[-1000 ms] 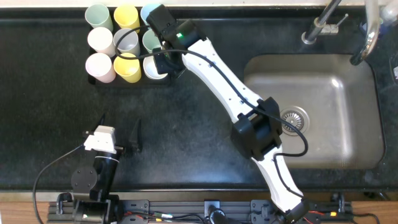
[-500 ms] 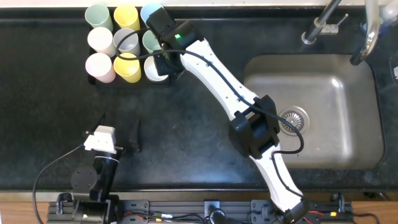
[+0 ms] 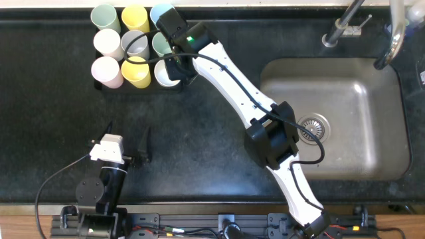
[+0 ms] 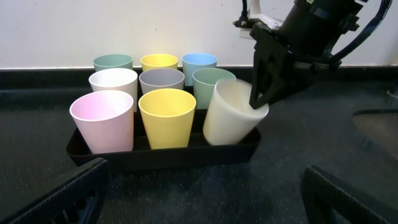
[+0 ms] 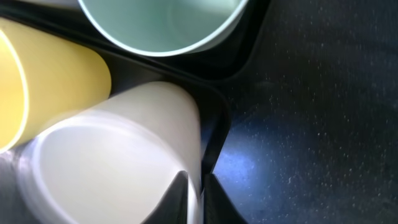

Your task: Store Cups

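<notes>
right tool (image 4: 259, 99) just letting go of cup's rim | cup tilted in tray (image 4: 161, 158) corner slot — not seated | risk: letting go while tilted could topple it over the tray wall onto bench (image 4: 199, 196)

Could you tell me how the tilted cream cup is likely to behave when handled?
The cream cup seems light and stiff: the right claw is just letting go of its rim. Tilted in the tray, it may tip once released.

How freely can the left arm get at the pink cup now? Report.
Probably yes. The pink cup stands at the near corner of the tray facing the open left gripper, bare counter between them. The right gripper is releasing the white cup at the row's other end.
</notes>
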You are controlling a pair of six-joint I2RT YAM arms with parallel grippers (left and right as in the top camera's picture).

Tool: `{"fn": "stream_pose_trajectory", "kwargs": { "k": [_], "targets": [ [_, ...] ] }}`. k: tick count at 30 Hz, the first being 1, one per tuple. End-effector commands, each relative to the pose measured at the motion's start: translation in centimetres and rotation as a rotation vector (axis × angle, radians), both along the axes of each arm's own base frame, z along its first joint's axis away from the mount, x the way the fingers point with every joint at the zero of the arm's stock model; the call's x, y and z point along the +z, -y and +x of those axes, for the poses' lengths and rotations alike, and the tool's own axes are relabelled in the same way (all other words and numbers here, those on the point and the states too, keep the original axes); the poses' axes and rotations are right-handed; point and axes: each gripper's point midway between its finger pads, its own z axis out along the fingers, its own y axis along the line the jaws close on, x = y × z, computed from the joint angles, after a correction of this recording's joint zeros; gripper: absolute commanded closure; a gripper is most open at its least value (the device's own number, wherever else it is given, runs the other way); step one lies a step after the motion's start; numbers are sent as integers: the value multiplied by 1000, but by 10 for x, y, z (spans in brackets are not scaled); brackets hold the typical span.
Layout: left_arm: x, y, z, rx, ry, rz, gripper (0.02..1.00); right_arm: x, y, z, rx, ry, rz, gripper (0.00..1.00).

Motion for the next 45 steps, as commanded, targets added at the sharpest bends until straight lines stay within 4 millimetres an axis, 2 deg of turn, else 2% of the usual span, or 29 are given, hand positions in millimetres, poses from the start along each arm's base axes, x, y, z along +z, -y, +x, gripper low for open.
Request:
{"fn": "stream_pose_trajectory", "kwargs": {
  "k": [1, 5, 8, 11, 13, 16, 18, 20, 22, 25, 27, 30, 32, 34, 39, 45],
  "targets": [
    [1, -2, 0, 8, 8, 21, 18, 4, -5, 4, 2, 21, 9, 812],
    [1, -2, 0, 8, 8, 21, 18, 6, -5, 4, 2, 25, 12, 779],
    [1, -2, 0, 8, 8, 21, 18, 23, -5, 7, 4, 59, 34, 741],
    [1, -2, 0, 8, 8, 21, 20, 63, -2, 14, 37, 151, 81, 656],
    [1, -2, 0, 8, 8, 21, 18, 100, 3, 15, 75, 235, 107, 586],
    [1, -2, 0, 8, 8, 21, 18, 166, 22, 13, 112, 374, 151, 496],
    [1, -2, 0, 8, 8, 21, 18, 209, 43, 10, 103, 458, 179, 454],
    [1, -2, 0, 8, 8, 21, 18, 251, 73, 4, 82, 538, 194, 402],
    [1, -2, 0, 8, 8, 21, 18, 281, 104, -6, 76, 601, 182, 343],
    [1, -2, 0, 8, 8, 21, 18, 312, 158, -22, 35, 674, 106, 244],
    [1, -2, 0, 8, 8, 21, 20, 324, 195, -33, -26, 713, 36, 191],
    [1, -2, 0, 8, 8, 21, 20, 327, 242, -55, -92, 747, -48, 77],
    [1, -2, 0, 8, 8, 21, 18, 321, 258, -74, -106, 760, -60, 3],
    [1, -2, 0, 8, 8, 21, 18, 311, 269, -95, -121, 774, -60, 5],
    [1, -2, 0, 8, 8, 21, 18, 265, 294, -144, -167, 849, -49, 3],
    [1, -2, 0, 8, 8, 21, 18, 216, 319, -185, -247, 1020, -7, 3]
  ]
}}
